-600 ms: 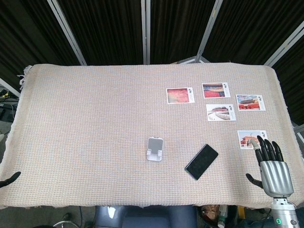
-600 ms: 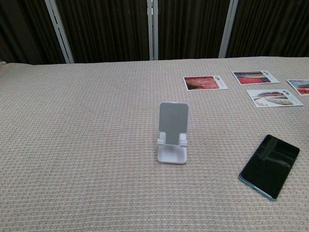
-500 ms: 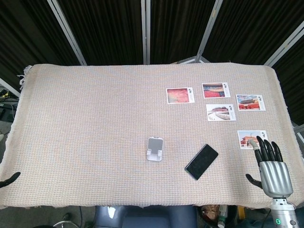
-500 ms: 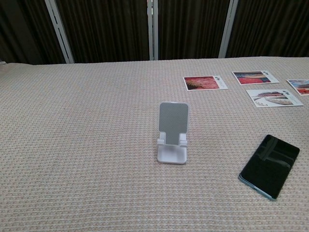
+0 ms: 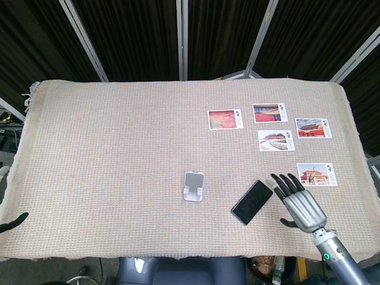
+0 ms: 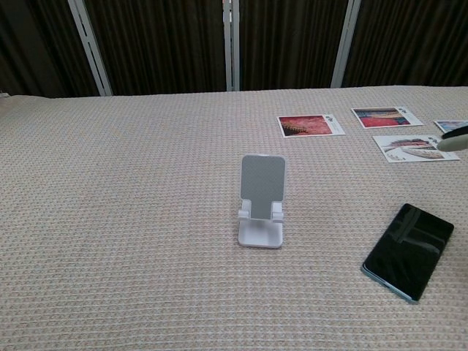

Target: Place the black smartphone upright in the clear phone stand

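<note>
A black smartphone (image 5: 252, 202) is lying flat and screen-up on the woven beige cloth (image 5: 119, 148) covering the tabletop, resting at about four o'clock from the clear phone stand (image 5: 194, 186), near it but not touching. The stand is sitting upright and unoccupied near the cloth's front centre, its front facing the chest camera. The right robot hand (image 5: 298, 202) is hovering just beside the smartphone, at its three o'clock, with dark fingers (image 5: 285, 181) spread apart and grasping nothing; in the chest view only a pale fingertip (image 6: 453, 139) is showing at the right edge, above the phone (image 6: 408, 250) and stand (image 6: 262, 199). The left robot hand (image 5: 12, 222) is appearing only as a dark tip at the frame's left edge, at roughly eight o'clock from the stand, and whether it is released or clenched cannot be told. Five picture postcards (image 5: 225, 119) are lying at about one to two o'clock of the stand, well apart from it.
</note>
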### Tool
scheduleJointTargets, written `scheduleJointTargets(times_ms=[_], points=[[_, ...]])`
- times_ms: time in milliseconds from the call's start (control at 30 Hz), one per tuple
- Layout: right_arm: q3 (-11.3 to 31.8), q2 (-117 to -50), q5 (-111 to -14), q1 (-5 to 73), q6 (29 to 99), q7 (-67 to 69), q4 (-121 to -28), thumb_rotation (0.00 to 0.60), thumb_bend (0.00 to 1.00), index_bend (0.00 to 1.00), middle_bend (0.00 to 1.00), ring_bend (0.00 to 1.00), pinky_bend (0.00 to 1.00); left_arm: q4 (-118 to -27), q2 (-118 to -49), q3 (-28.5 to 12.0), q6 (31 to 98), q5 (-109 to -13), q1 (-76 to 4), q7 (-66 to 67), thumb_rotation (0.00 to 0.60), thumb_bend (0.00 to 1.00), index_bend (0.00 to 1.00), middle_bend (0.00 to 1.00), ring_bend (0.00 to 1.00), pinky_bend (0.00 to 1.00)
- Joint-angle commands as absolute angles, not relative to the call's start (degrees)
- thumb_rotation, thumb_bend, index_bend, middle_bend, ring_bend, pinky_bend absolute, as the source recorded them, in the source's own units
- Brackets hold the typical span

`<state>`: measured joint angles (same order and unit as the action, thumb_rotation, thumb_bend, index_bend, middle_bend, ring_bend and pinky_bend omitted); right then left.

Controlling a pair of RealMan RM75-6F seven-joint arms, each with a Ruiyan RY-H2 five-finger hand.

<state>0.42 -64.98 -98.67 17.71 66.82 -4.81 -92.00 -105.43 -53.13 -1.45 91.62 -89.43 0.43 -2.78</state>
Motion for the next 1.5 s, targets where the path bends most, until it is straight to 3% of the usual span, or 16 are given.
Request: scheduleJointTargets(times_ms=[33, 233, 400, 1067, 1200, 1367, 1500], points=[[-2.8, -69.0, -110.7, 28.6, 61.8, 9.1, -79.3, 0.600, 0.00, 0.00, 0.00, 0.00, 0.00, -105.5, -53.6, -2.0, 90.9, -88.1, 0.0, -1.7, 0.600, 0.00, 0.00, 0.00, 0.00, 0.00], [-6.5, -74.5, -119.5, 36.2, 61.9, 14.1, -69.1, 0.600, 0.00, 0.00, 0.02, 0.00, 0.00, -105.3, -55.5, -2.9, 88.1, -84.2, -1.3, 2.8, 0.600, 0.00, 0.00, 0.00, 0.00, 0.00], [-8.7, -77.4, -121.3, 39.3, 61.1, 15.2, -63.5, 0.600, 0.00, 0.00, 0.03, 0.00, 0.00, -105.0, -56.7, -3.4, 86.5, -81.9, -2.1, 5.4, 0.600, 0.00, 0.00, 0.00, 0.00, 0.00], [-13.3, -81.3, -119.1, 41.6, 60.6, 12.5, -56.8, 0.600, 0.00, 0.01, 0.05, 0.00, 0.00, -104.7, -57.4, -3.8, 85.9, -80.6, -2.7, 6.5, 0.600, 0.00, 0.00, 0.00, 0.00, 0.00], [-13.9, -81.8, -119.2, 41.8, 61.3, 12.7, -56.0, 0.600, 0.10, 0.15, 0.18, 0.07, 0.04, -104.7, -57.5, -3.7, 86.0, -80.7, -2.7, 6.7, 0.600, 0.00, 0.00, 0.00, 0.00, 0.00], [-14.4, -82.8, -119.9, 41.6, 65.5, 13.6, -53.7, 0.600, 0.29, 0.44, 0.42, 0.28, 0.21, -104.8, -57.6, -3.7, 86.1, -80.8, -2.7, 6.9, 0.600, 0.00, 0.00, 0.00, 0.00, 0.00], [-14.4, -83.4, -120.8, 41.0, 70.5, 13.2, -51.3, 0.600, 0.32, 0.48, 0.45, 0.31, 0.24, -105.0, -57.6, -3.6, 86.2, -80.9, -2.6, 7.1, 0.600, 0.00, 0.00, 0.00, 0.00, 0.00]])
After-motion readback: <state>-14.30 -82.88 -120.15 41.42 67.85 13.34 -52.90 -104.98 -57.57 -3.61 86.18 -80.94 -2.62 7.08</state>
